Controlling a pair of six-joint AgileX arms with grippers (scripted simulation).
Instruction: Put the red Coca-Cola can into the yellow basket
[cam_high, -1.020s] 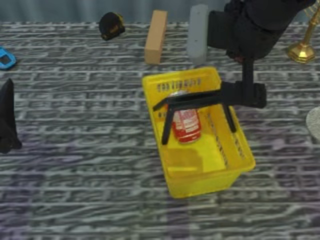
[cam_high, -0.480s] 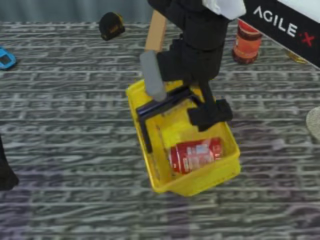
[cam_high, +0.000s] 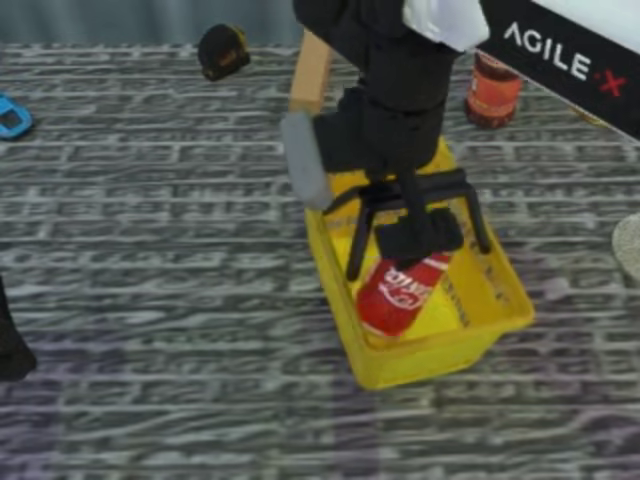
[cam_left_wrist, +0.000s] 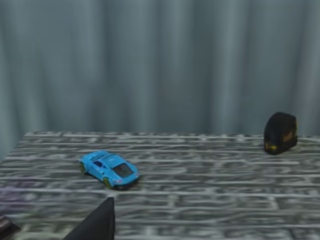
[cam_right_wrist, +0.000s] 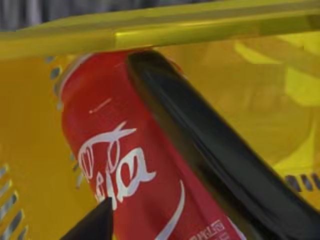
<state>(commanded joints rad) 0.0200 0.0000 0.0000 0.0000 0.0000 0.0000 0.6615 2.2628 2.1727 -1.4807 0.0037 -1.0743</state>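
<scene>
Overhead, can (cam_high: 402, 294) lies tilted inside basket (cam_high: 500, 305), right gripper (cam_high: 418, 236) directly above it; finger state: cannot tell. Right wrist view alone shows can's script beside black handle (cam_right_wrist: 210, 150). Left gripper (cam_high: 12, 350) parked far left, state unclear.

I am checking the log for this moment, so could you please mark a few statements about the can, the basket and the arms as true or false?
1. The red Coca-Cola can lies on its side inside the yellow basket. True.
2. The right gripper is over the basket. True.
3. The blue toy car sits inside the basket. False: it is on the table at the far left.
4. The orange-red canister lies in the basket. False: it stands on the table beyond it.
5. The left arm is at the basket. False: it is parked at the left edge.
</scene>
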